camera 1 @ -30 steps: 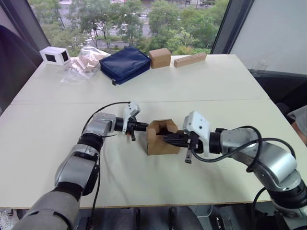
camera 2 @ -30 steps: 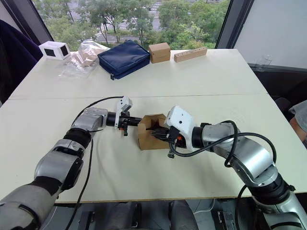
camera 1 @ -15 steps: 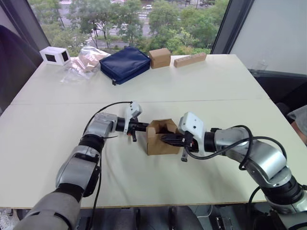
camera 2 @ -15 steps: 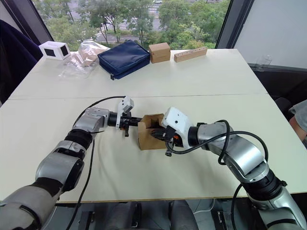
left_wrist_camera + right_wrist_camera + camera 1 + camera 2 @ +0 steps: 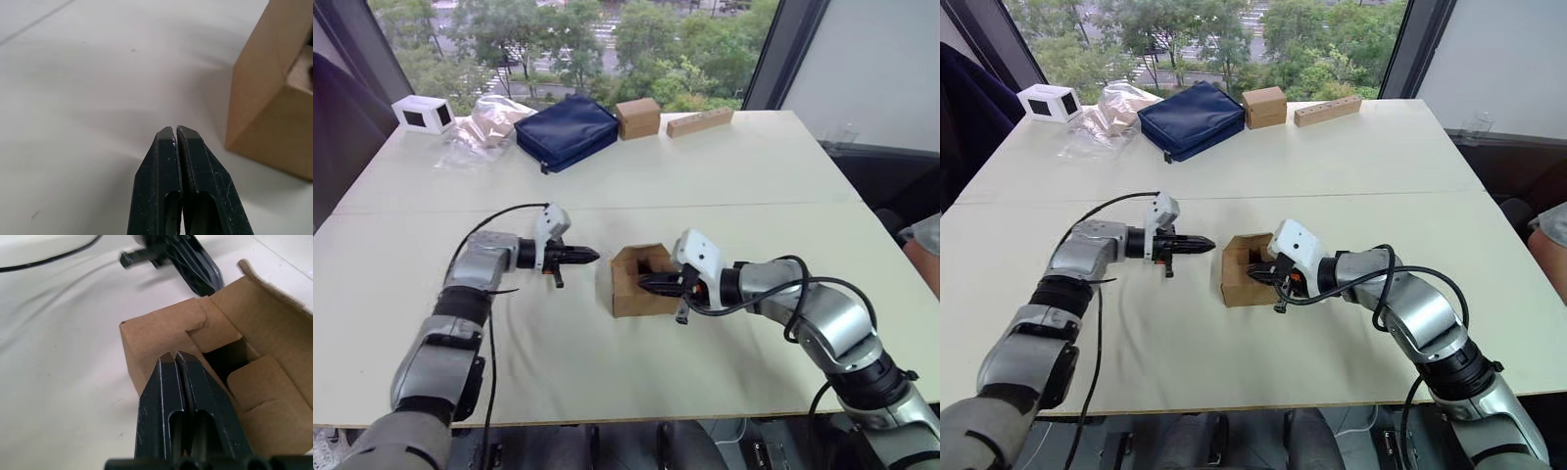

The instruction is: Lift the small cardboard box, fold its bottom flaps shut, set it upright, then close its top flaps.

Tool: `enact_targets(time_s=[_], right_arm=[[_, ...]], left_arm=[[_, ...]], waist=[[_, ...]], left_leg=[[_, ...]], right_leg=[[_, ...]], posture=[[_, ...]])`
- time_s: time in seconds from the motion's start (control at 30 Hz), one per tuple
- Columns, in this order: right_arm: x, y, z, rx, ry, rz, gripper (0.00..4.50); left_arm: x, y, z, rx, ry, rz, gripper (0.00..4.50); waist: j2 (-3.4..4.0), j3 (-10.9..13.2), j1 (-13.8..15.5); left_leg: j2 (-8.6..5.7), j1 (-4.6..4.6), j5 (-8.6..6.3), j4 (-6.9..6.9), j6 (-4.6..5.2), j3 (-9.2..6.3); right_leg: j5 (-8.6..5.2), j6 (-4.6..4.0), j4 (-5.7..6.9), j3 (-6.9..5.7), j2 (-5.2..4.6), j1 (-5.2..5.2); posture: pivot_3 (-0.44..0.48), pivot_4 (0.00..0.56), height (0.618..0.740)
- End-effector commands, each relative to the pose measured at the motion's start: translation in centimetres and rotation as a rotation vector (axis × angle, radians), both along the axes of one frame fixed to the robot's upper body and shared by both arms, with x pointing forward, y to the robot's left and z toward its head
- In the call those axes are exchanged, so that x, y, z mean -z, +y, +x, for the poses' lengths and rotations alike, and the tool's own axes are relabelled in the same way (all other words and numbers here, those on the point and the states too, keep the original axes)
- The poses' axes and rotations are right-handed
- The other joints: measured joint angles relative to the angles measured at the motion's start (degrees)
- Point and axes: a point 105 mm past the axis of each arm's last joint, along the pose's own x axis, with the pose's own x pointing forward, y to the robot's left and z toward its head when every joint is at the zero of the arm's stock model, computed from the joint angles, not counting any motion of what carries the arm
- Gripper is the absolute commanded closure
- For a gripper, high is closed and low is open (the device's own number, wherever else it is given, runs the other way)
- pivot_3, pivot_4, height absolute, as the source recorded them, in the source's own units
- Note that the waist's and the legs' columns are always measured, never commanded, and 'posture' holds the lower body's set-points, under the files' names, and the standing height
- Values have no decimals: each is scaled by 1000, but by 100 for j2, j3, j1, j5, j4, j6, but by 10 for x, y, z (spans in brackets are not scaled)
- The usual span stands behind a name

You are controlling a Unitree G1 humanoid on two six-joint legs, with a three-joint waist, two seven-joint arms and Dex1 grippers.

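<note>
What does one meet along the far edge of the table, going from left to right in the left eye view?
White box → clear plastic bag → navy pouch → brown cube box → long narrow tan box.

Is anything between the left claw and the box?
Nothing visible. The left claw, shut, points at the box across bare table. The right claw is at the box's top opening, on the far side from the left.
</note>
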Motion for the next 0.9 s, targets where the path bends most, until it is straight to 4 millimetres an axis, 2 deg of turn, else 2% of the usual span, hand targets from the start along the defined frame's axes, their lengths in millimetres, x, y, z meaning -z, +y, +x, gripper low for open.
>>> enact_targets(time_s=[0.03,0.17,0.3,0.57,0.7,0.9], right_arm=[[-8,3,1,-15,-37,14,4500],[-9,2,3,-7,-43,22,4500],[-9,3,5,-7,-51,25,4500],[-11,5,5,-10,-63,27,4500],[-16,3,4,-15,-75,40,4500],[-57,5,2,-95,-173,163,4500]], left_arm=[[-46,-9,-21,77,-92,-66,4422],[-47,-25,-58,184,-58,-54,4422],[-34,-44,-76,210,-34,-65,4422],[-20,-56,-84,214,-6,-57,4422],[-14,-57,-81,201,-1,-46,4422],[-3,-57,-73,166,9,-41,4422]], waist=[[0,0,17],[4,-2,2],[4,-2,14],[3,-2,8],[3,-2,8],[4,-2,14]], left_leg=[[0,0,0,0,0,0],[-5,3,0,0,-1,1],[-3,4,0,0,-1,0],[-3,4,1,0,-1,1],[-3,4,1,0,-1,1],[-4,4,1,0,-1,2]], right_leg=[[0,0,0,1,-2,1],[0,0,-1,3,-10,5],[0,0,0,3,-10,6],[0,0,0,3,-7,5],[0,0,-1,3,-7,5],[0,0,-2,3,-7,6]], posture=[[0,150,740],[0,150,740],[0,150,740],[0,150,740],[0,150,740],[0,150,740]])
